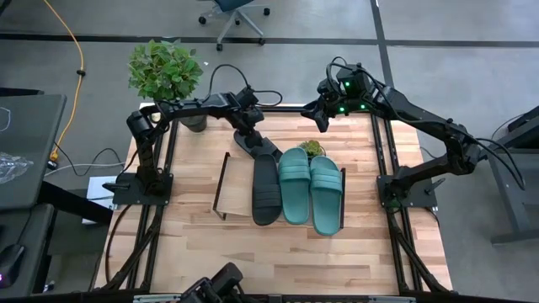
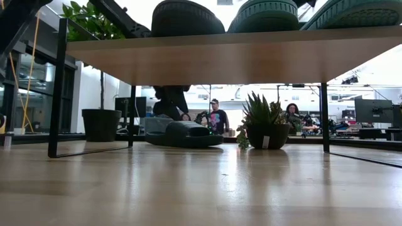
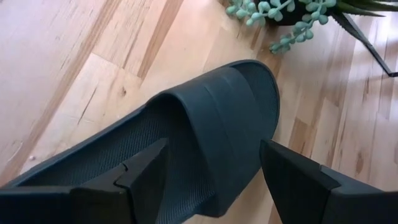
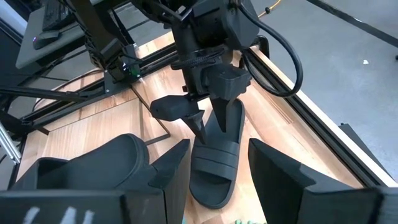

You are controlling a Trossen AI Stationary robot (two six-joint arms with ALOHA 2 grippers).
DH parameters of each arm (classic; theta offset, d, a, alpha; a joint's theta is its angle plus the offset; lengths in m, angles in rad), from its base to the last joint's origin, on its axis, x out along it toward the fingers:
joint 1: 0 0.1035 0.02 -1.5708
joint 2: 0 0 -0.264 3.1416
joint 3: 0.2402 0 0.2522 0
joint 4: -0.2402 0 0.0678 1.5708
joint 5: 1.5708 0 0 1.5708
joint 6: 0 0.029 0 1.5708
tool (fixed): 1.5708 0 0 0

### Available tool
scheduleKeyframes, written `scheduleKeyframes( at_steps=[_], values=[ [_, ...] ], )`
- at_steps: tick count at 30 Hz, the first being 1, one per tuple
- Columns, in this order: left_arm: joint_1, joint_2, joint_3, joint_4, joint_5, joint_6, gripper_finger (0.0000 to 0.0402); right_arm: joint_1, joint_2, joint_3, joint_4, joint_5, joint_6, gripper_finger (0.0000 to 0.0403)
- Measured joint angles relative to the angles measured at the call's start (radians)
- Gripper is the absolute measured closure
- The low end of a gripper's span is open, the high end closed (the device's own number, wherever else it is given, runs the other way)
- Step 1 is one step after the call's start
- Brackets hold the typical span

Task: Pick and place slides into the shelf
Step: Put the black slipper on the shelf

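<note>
- Left gripper (image 1: 253,135) hangs with jaws wide, holding nothing, straddling the last black slide (image 3: 205,149), which lies on the table behind the shelf (image 1: 240,189).
- Three slides already sit on the shelf: one black (image 1: 267,189), two teal (image 1: 310,189).
- Step in hand looks like the pickup; next the jaws likely need to lower and close across the strap.
- Right gripper (image 1: 324,114) waits open, raised at the table's far edge.

Even, bright overhead light is seen throughout. Glare is thrown across the tabletop (image 2: 207,188) in the low view, where windows behind are blown out. Soft shadows are cast; near fingers (image 3: 143,180) are slightly blurred.
</note>
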Motion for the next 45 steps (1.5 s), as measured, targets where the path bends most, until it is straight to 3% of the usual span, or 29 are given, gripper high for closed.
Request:
scheduleKeyframes(
  at_steps=[38, 41, 45],
  values=[
    [-0.008, 0.055, -0.028, 0.082, 0.085, -0.045, 0.0167, 0.0, 0.0, 0.0, 0.001, 0.007, 0.0, 0.0249],
    [-0.007, 0.055, -0.028, 0.095, 0.085, -0.045, 0.0184, 0.0, 0.0, 0.0, 0.001, 0.018, -0.003, 0.0249],
    [-0.007, 0.055, -0.028, 0.095, 0.087, -0.044, 0.0238, 0.0, 0.0, 0.0, 0.001, 0.031, -0.016, 0.0249]
  ],
)
